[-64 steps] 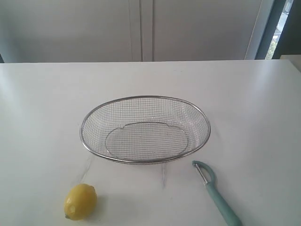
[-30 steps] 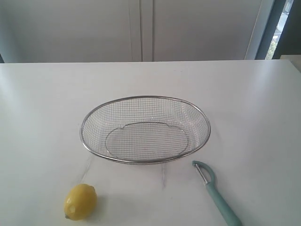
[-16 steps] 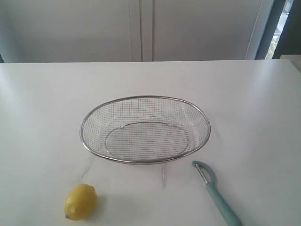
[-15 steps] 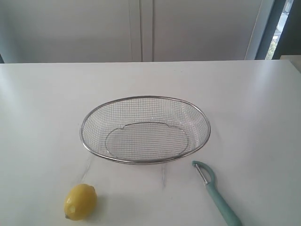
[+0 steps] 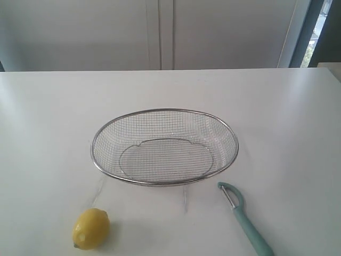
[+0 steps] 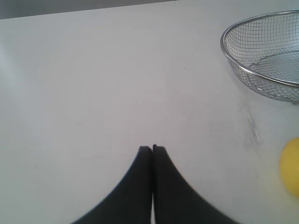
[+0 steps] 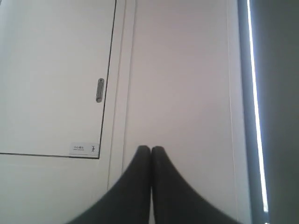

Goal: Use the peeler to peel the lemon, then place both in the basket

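Observation:
A small yellow lemon [image 5: 91, 228] lies on the white table near its front edge, left of centre. The pale teal peeler [image 5: 245, 220] lies at the front right, its loop head toward the basket. Between and behind them stands the silver wire-mesh basket [image 5: 108, 127], with nothing in it. Neither arm shows in the exterior view. My left gripper [image 6: 152, 148] is shut with nothing in it, over bare table; the basket [image 6: 252, 73] and an edge of the lemon [image 6: 290, 166] show off to one side. My right gripper [image 7: 150, 149] is shut, holding nothing, facing a white wall panel.
White cabinet doors [image 5: 160, 32] stand behind the table's far edge. A dark window frame [image 5: 301, 32] rises at the back right. In the right wrist view a door with a small handle [image 7: 99, 90] and a label fills the background.

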You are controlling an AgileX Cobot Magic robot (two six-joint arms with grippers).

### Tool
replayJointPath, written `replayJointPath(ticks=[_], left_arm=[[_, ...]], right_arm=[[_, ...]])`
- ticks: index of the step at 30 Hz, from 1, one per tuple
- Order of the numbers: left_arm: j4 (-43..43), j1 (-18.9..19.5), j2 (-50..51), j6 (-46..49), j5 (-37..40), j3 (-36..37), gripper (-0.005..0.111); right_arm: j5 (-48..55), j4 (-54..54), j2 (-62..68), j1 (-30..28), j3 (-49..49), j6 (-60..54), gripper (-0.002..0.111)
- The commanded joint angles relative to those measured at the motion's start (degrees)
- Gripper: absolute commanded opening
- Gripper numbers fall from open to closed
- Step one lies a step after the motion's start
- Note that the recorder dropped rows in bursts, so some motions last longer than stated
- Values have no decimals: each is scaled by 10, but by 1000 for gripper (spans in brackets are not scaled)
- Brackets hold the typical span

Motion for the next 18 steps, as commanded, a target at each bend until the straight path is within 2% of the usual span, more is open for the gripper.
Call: replayJointPath(ticks=[1, 9, 18], left_arm=[[-2, -1, -3, 1, -2, 2, 0], [-2, -1, -3, 1, -2, 2, 0], [-2, -1, -3, 1, -2, 2, 0]], right_arm=[[-6, 4, -3, 2, 2, 116, 0], [19, 4, -3, 2, 2, 135, 0], [28, 4, -3, 2, 2, 3, 0]])
